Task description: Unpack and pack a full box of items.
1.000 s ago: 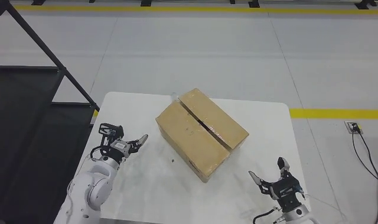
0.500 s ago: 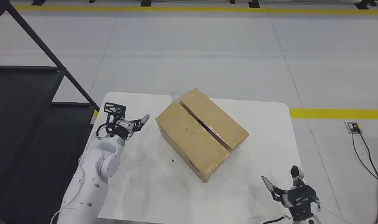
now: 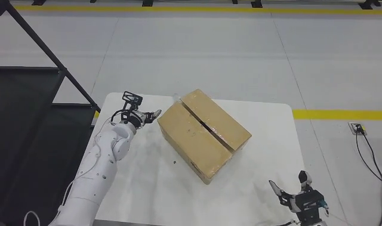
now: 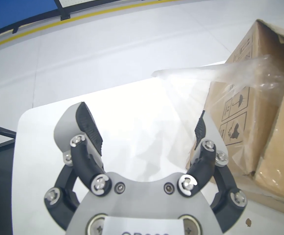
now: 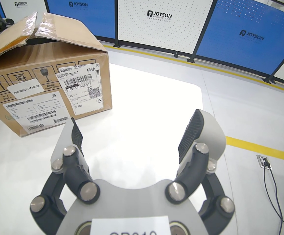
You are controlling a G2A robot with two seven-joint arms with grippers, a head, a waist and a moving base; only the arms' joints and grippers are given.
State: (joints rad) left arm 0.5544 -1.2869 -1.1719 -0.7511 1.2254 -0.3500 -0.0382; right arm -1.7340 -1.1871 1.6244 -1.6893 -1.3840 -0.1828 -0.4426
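We see one cardboard box (image 3: 203, 133) standing on the white desk (image 3: 149, 184), a little toward the far edge and turned at an angle to the desk's sides. It is plain brown. Its two top flaps meet along a seam with a dark slit in it, and in the right wrist view the flaps are slightly raised, not flat, with shiny tape on them. The side wall that faces the right arm carries several white labels (image 5: 83, 84) and printed handling symbols. At the box's end near the left arm, a loose strip of clear tape (image 4: 193, 70) sticks out from the upper corner into the air.

The left claw (image 3: 152, 115) is near this end of the box, just beside it but not touching. Its fingers are spread apart and hold nothing. The tape strip hangs above the space in front of it. The right claw (image 3: 287, 179) is at the near right corner of the desk, well apart from the box, also spread wide and holding nothing.

A small brown crumb (image 3: 173, 162) lies on the desk near the box. Beside the desk on the left stands a black frame with dark cloth (image 3: 36, 136). A cable (image 3: 364, 148) lies on the floor at the right.
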